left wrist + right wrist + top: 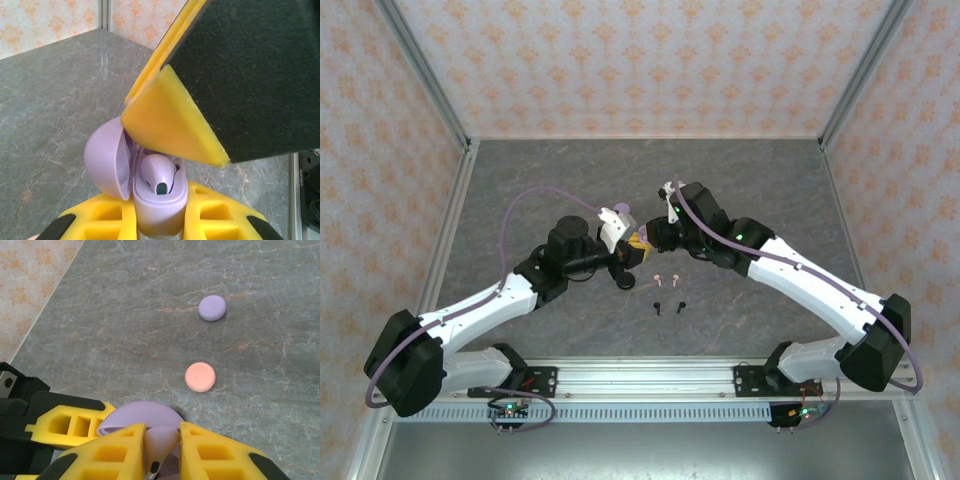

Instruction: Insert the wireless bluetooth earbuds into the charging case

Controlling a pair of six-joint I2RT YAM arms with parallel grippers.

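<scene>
Over a grey marbled counter ringed by orange-patterned walls, the left claw clamps an open lilac case while the right claw pinches a lilac earbud.

Grey marbled table, orange-patterned walls

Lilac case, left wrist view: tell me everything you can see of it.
The case is glossy lilac, plastic by the look, rounded, with a hinged lid swung open to the left. Its base stands roughly upright, clamped between the yellow fingers of the left gripper. A lilac bud, pinched by the right gripper, sits in its well.
</scene>
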